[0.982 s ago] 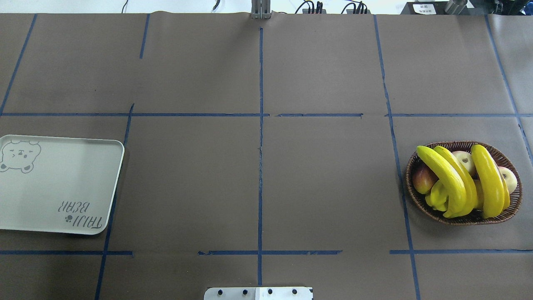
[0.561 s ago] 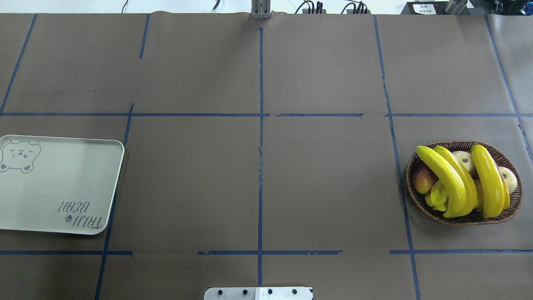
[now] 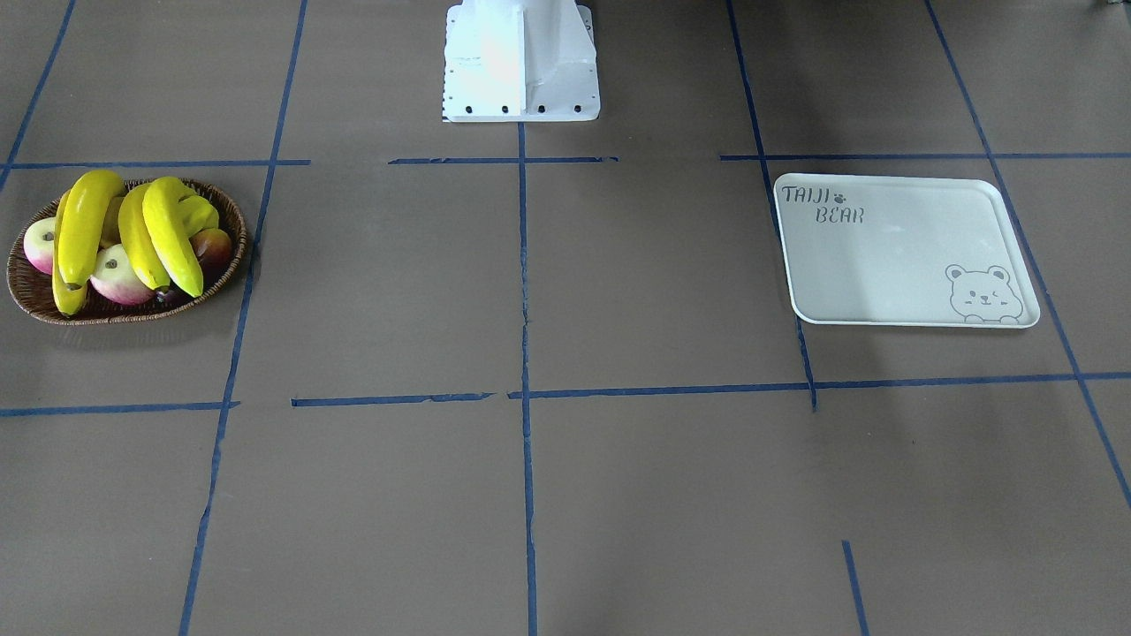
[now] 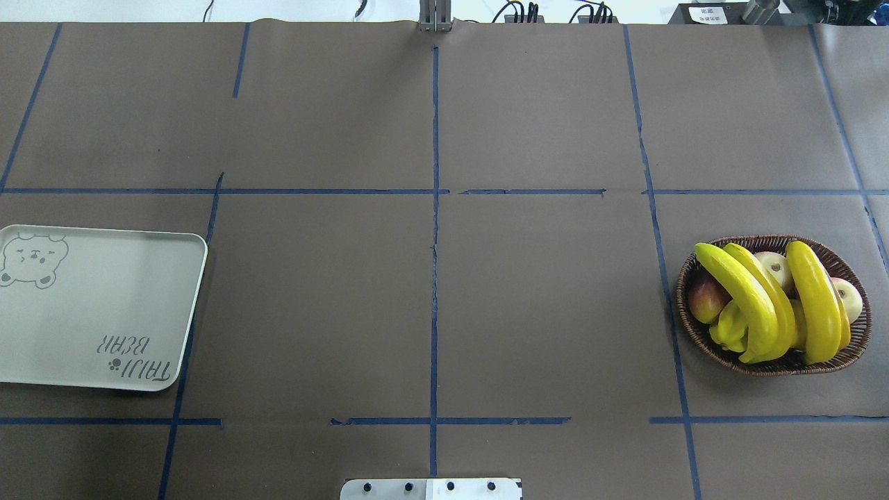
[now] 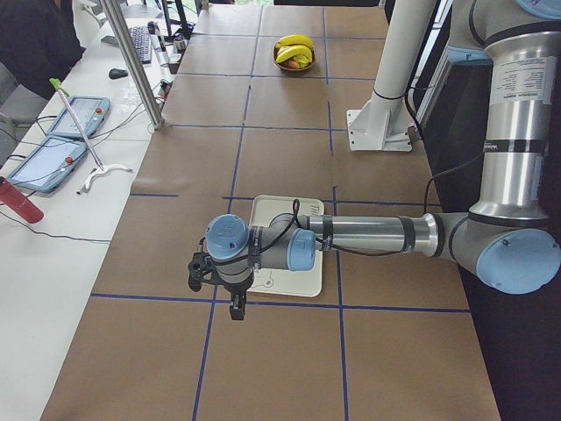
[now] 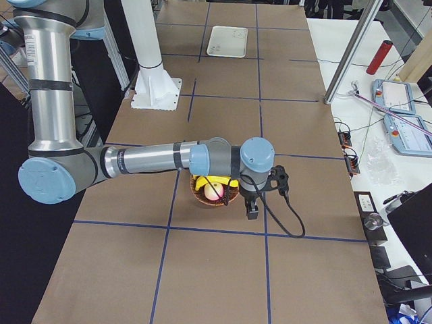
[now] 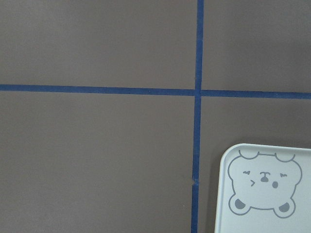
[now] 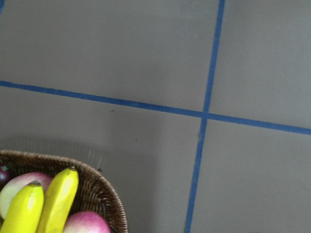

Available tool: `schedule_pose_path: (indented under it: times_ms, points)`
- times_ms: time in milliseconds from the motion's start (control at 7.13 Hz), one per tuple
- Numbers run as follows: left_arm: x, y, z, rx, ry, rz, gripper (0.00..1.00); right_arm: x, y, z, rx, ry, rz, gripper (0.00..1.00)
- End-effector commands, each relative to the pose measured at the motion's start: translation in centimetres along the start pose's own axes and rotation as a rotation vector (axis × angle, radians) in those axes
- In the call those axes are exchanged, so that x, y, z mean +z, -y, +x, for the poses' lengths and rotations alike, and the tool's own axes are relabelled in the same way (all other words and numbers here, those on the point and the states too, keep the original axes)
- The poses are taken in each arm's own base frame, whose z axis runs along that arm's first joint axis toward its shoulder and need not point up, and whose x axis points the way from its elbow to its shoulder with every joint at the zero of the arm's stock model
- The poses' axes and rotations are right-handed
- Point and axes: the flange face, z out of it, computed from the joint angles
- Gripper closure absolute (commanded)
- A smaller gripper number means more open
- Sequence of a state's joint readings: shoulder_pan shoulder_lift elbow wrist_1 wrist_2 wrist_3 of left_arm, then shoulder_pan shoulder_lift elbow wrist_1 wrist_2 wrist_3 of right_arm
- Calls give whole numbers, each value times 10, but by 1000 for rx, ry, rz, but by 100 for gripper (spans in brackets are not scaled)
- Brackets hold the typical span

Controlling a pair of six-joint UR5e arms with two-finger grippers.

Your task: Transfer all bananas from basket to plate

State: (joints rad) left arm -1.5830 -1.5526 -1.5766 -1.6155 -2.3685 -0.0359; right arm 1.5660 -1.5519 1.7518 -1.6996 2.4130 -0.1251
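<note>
So all the bananas (image 4: 749, 300) are piled in the basket (image 4: 685, 321) on the robot's right, lying over some apples (image 4: 705, 302). The plate (image 4: 104, 305) sits well apart on the left side. The left gripper (image 5: 235, 305) hangs by the plate's bear corner and the right gripper (image 6: 251, 212) just beside the basket. Only the side views catch them, and both pairs of jaws are spread wide.

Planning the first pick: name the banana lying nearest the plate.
The outermost banana of the pile, resting beside the red apple on the basket's plate-facing side; the others lie farther from the plate.
</note>
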Motion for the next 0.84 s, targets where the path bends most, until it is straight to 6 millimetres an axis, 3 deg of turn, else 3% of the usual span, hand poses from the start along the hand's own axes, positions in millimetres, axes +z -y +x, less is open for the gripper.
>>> schedule_pose_path:
  times_ms: [0, 281, 561, 701]
  points:
    - [-1, 0, 1, 2, 0, 1, 0, 31, 28, -94, 80, -1, -50, 0]
    - [-1, -1, 1, 2, -2, 1, 0, 47, 27, -167, 242, -99, -40, 0]
    - [-2, -4, 2, 2, -2, 3, 0, 60, 16, -191, 234, -114, -65, 0]
    - [-3, -4, 3, 5, -2, 5, 0, 87, 5, -206, 254, -126, -118, 0]
